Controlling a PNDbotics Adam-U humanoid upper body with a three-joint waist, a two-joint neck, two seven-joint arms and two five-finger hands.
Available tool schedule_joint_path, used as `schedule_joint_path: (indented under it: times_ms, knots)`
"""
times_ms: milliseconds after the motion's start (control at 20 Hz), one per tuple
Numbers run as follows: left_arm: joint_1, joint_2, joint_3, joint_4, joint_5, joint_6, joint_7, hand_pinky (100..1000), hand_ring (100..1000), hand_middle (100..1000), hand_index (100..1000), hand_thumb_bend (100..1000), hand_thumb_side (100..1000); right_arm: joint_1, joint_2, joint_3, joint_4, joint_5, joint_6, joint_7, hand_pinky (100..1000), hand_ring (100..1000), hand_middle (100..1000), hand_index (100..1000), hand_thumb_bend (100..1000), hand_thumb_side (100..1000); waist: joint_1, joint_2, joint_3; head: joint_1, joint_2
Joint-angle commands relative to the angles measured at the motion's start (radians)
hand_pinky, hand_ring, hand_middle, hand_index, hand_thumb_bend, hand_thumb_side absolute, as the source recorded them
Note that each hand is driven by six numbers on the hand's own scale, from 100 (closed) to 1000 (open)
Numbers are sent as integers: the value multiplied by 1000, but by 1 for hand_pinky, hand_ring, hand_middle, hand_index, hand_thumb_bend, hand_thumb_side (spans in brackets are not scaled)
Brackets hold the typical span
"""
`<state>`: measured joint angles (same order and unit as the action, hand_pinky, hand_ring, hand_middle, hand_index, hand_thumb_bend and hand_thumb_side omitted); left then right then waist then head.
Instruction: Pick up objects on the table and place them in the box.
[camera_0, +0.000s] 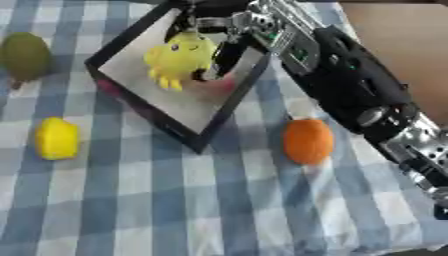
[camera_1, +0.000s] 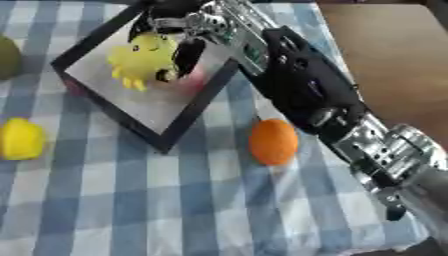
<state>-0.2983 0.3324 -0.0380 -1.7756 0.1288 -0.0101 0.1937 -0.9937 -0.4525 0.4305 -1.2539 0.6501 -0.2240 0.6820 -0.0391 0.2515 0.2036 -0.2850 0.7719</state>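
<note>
Fingers (camera_0: 220, 56) of right hand (camera_0: 229, 31) curled | pinching yellow toy (camera_0: 178, 57) | over box (camera_0: 214, 120)

Yellow octopus toy (camera_0: 179, 57) above black-rimmed box (camera_0: 214, 120).

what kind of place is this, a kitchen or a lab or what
Probably a staged test table, not a working kitchen: a blue checked tablecloth, a black box, and loose items, an orange and a yellow block. The right robot hand holds a yellow octopus toy over the box.
</note>
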Motion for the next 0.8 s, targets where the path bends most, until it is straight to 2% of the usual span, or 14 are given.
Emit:
schedule_joint_path:
  times_ms: [50,200,550,650,800]
  knots:
    - [-4,8,3,-11,1,-2,-3,864,1000,998,883,123,879,-10,-11,-21,8,31,-23,7,939,930,814,920,397,399,-11,-31,-2,-5,-2]
    - [-1,8,2,-10,1,-2,-4,864,1000,998,883,123,880,-4,-12,-33,19,29,-25,-1,945,938,816,932,391,416,-12,-30,-5,-6,-2]
    - [2,8,2,-10,1,-2,-5,864,1000,998,883,123,881,-1,-24,-41,1,-15,-2,-36,946,941,812,938,406,343,-11,-31,-11,-7,-2]
    - [4,9,2,-9,0,-2,-5,864,1000,998,883,122,880,-4,-37,-46,-26,-36,10,-48,934,928,799,931,373,282,-10,-32,-14,-5,-2]
    - [13,15,6,-8,-1,-2,-1,864,1000,998,883,121,879,-5,-87,-64,-117,-103,44,-79,919,918,789,925,319,225,-11,-38,-25,6,-2]
